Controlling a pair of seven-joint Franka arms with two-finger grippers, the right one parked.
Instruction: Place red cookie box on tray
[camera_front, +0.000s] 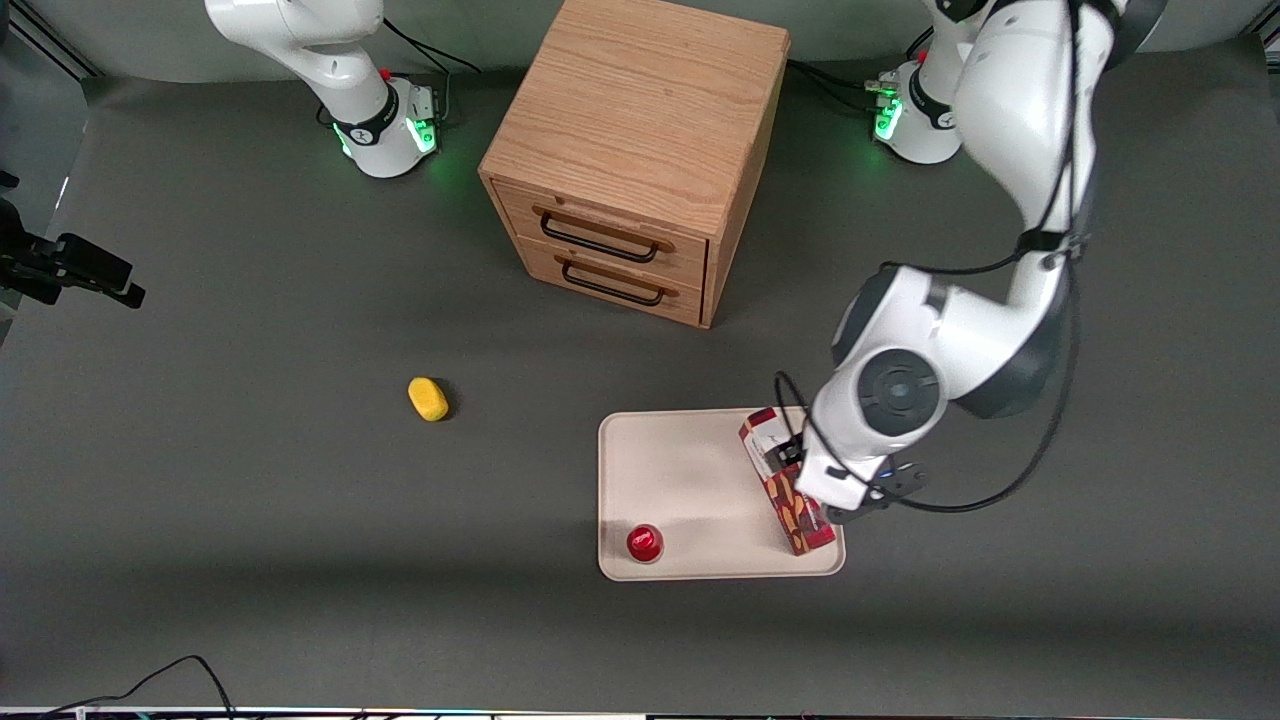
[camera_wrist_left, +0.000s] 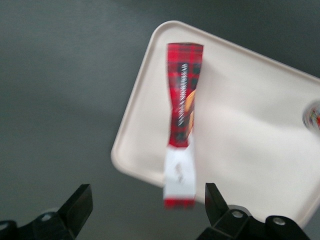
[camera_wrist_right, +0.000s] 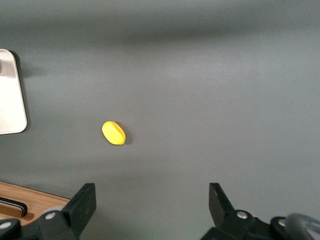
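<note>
The red cookie box (camera_front: 803, 522) lies on the tray (camera_front: 690, 470), along the tray's edge toward the working arm's end of the table. Its white label end points away from the front camera. My left gripper (camera_front: 800, 465) hangs above the box's label end, partly hidden under the wrist. In the left wrist view the box (camera_wrist_left: 184, 100) rests on the cream tray (camera_wrist_left: 250, 125). The gripper (camera_wrist_left: 147, 205) is open, with its fingers (camera_wrist_left: 80, 200) spread wide and clear of the box. Nothing is between them.
A small round red-topped cup (camera_front: 645, 543) stands on the tray's corner nearest the front camera. A wooden drawer cabinet (camera_front: 640, 150) stands farther from the camera than the tray. A yellow lump (camera_front: 428, 398) lies on the dark mat toward the parked arm's end.
</note>
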